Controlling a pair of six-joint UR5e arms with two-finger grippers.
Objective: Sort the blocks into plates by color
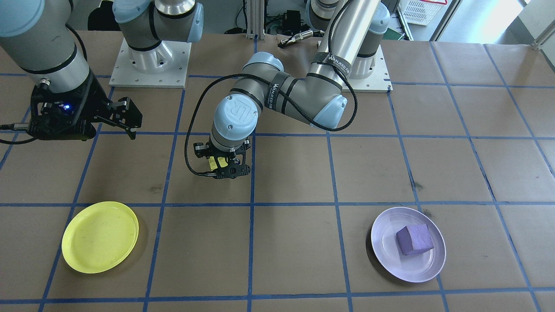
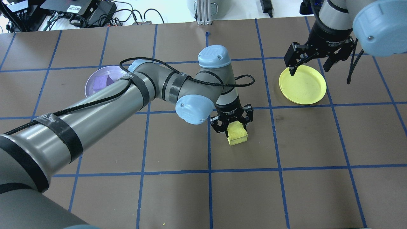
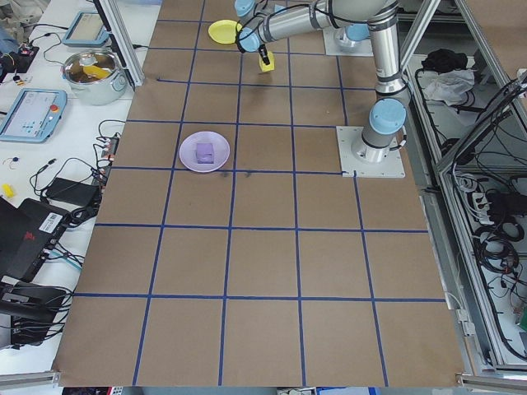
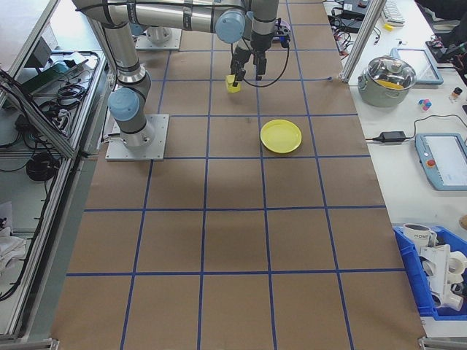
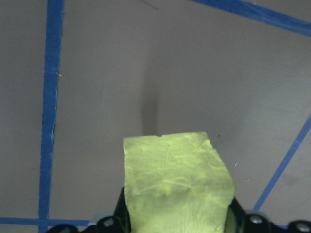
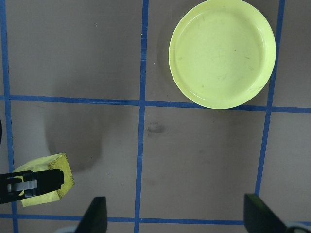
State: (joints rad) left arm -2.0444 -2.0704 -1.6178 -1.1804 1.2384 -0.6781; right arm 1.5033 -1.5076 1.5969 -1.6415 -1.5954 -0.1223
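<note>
Left gripper clamped on the yellow block, fingers on both sides of it, block held near table centre just beside a blue tape line. In the left wrist view the block fills the lower middle with its shadow on the brown paper at 12 o'clock from it, so it looks lifted off the table, though contact can't be fully ruled out. Right gripper fingers spread wide apart, holding nothing, hanging over the far edge of the yellow plate in the overhead view. Yellow plate bare, at about 2 o'clock from the held block in the overhead view, well apart from it. Purple block lies inside the lavender plate, a bit toward its 1 o'clock side in the front-facing view. Lavender plate at roughly 10 o'clock from the left gripper in the overhead view, partly hidden behind the left arm
</note>
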